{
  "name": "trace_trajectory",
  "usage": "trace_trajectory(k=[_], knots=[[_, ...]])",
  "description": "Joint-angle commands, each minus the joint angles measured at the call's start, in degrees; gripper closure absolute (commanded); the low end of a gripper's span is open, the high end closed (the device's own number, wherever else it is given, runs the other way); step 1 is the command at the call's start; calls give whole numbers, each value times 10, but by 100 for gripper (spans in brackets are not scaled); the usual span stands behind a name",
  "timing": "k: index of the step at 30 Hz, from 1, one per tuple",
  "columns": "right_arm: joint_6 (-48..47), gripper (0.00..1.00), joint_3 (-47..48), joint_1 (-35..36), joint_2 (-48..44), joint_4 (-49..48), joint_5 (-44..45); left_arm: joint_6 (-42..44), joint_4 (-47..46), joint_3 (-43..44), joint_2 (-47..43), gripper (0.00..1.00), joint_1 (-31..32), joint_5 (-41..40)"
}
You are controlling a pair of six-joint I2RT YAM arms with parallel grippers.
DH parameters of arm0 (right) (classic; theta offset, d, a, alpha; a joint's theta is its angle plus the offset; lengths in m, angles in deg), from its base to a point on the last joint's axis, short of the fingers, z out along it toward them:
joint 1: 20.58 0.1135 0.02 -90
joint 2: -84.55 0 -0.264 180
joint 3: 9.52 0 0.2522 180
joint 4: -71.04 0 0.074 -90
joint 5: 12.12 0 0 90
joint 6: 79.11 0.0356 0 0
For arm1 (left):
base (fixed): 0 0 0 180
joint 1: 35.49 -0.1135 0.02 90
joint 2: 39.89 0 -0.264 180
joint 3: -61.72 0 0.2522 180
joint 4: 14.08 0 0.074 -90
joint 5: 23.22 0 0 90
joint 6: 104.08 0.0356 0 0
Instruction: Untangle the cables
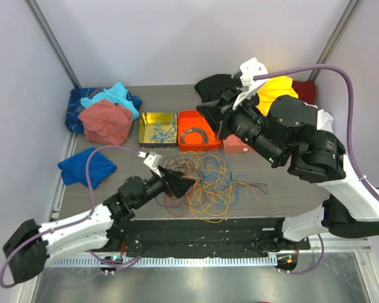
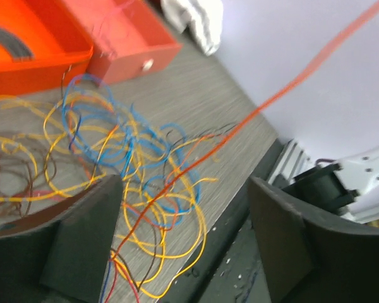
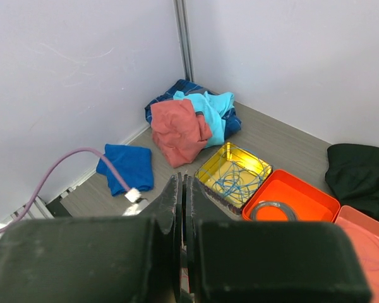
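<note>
I judge the job barely begun. The cables (image 1: 210, 188) lie in one loose heap at the near middle of the table (image 1: 284, 196), with yellow, orange, blue, red and dark strands looped through each other, too many to count. A few blue ones sit apart in the yellow tray (image 1: 141, 129) farther back, so some sorting is done. I count three trays: that one, the orange tray (image 1: 181, 140) holding one grey strip (image 1: 196, 134), and the coral tray (image 1: 235, 149) at its right. Four cloths (image 1: 104, 120) lie far left. My left tool (image 1: 188, 184) hangs wide open over the heap's left edge, gripping nothing. My right tool (image 3: 182, 189) is raised and clamped shut; I cannot tell if it pinches a strand
</note>
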Motion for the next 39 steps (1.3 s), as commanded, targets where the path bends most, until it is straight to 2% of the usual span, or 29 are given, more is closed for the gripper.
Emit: trace_trajectory(k=[1, 2, 4, 7, 8, 9, 12, 13, 14, 15, 16, 19, 21, 28, 32, 39], knots=[[0, 99, -7, 0, -28, -26, -11, 32, -17, 53, 105, 26, 2, -1], [1, 99, -8, 1, -30, -26, -12, 35, -14, 59, 117, 35, 2, -3], [5, 99, -14, 0, -40, -24, -12, 33, -21, 63, 138, 42, 2, -28], [6, 99, -31, 1, -58, -22, -1, 34, 6, 65, 120, 68, 2, -70], [7, 99, -39, 0, -64, -22, 4, 35, 28, 78, 111, 87, 2, -96], [8, 99, -49, 0, -70, -21, 9, 40, 51, 86, 99, 100, 1, -109], [11, 99, -109, 0, -97, -26, 24, 54, 164, 153, 46, 100, 2, -146], [22, 96, -143, 0, -109, -28, 24, 50, 203, 184, 35, 100, 2, -160], [27, 81, -163, 0, -115, -34, 23, 48, 276, 216, 24, 100, 2, -174], [31, 71, -182, 0, -123, -41, 20, 50, 316, 292, 24, 100, 1, -184], [44, 59, -226, 1, -137, -49, 19, 70, 347, 332, 26, 100, 1, -179], [63, 48, -313, 1, -163, -93, 4, 106, 440, 482, 65, 100, 2, -150], [80, 46, -369, 0, -185, -125, -4, 114, 492, 579, 99, 100, 1, -139], [112, 45, -500, 0, -230, -216, -45, 142, 554, 756, 170, 100, 2, -119], [117, 44, -532, 1, -224, -253, -73, 151, 563, 799, 197, 100, 2, -113], [108, 39, -570, 0, -214, -321, -76, 155, 559, 827, 219, 100, 2, -103]])
